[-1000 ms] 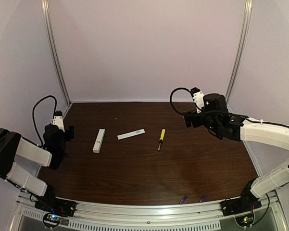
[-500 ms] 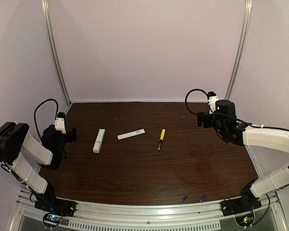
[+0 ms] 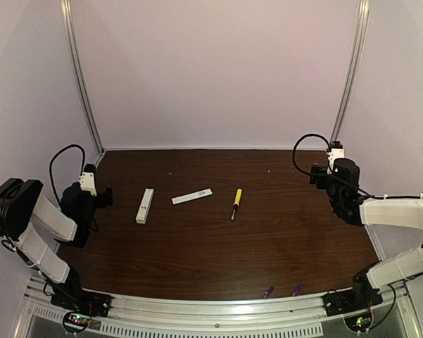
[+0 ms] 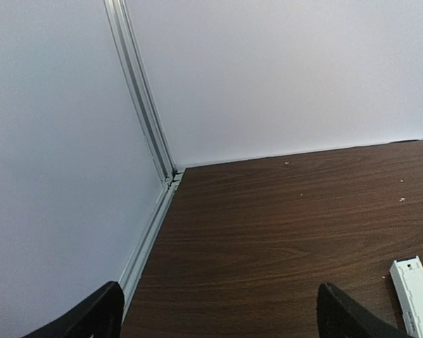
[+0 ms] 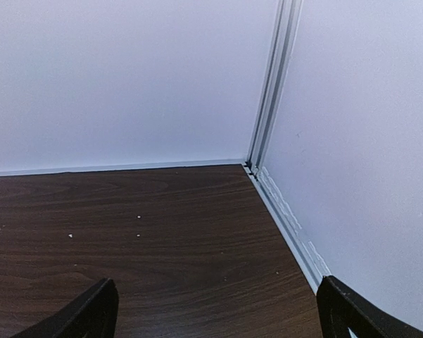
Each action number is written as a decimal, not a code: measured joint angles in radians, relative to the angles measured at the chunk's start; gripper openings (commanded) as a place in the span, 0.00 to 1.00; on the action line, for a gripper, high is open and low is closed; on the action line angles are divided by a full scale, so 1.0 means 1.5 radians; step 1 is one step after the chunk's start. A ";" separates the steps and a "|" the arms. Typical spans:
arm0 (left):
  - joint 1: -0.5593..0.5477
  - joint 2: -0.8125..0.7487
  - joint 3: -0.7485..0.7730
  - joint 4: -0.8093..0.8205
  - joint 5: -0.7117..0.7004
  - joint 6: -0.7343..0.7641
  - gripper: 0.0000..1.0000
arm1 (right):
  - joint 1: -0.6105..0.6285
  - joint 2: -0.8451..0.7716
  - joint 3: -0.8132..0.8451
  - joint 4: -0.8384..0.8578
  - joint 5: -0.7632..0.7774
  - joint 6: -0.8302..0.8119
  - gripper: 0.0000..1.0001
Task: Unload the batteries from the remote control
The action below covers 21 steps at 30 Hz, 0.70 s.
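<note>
The remote control (image 3: 146, 205) is a slim white bar lying on the dark wood table left of centre; its end shows at the lower right of the left wrist view (image 4: 415, 292). Two small purple-blue batteries (image 3: 268, 291) (image 3: 296, 289) lie near the front edge on the right. My left gripper (image 3: 104, 196) is open and empty at the left side, left of the remote; in its own view (image 4: 222, 313) it faces the back left corner. My right gripper (image 3: 318, 174) is open and empty at the far right, facing the back right corner (image 5: 218, 306).
A thin flat white cover strip (image 3: 192, 196) lies right of the remote. A yellow-handled screwdriver (image 3: 236, 203) lies near the table's middle. White walls with metal corner posts (image 4: 144, 105) (image 5: 271, 84) close the table in on three sides.
My right arm has swung to the right, away from the table's middle toward the right wall. My left arm has stayed almost where it was. The objects on the table have not moved.
</note>
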 measured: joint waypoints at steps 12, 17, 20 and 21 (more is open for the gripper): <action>0.000 0.000 0.000 0.000 0.000 -0.002 0.97 | -0.088 0.079 -0.084 0.171 -0.012 -0.009 1.00; 0.000 0.000 0.000 0.000 -0.001 -0.003 0.97 | -0.136 0.088 -0.145 0.275 -0.091 -0.018 1.00; 0.000 0.000 0.000 0.000 -0.001 -0.003 0.97 | -0.165 0.102 -0.165 0.324 -0.144 -0.015 1.00; 0.000 0.000 0.000 0.000 -0.001 -0.003 0.97 | -0.176 0.109 -0.171 0.343 -0.166 -0.010 1.00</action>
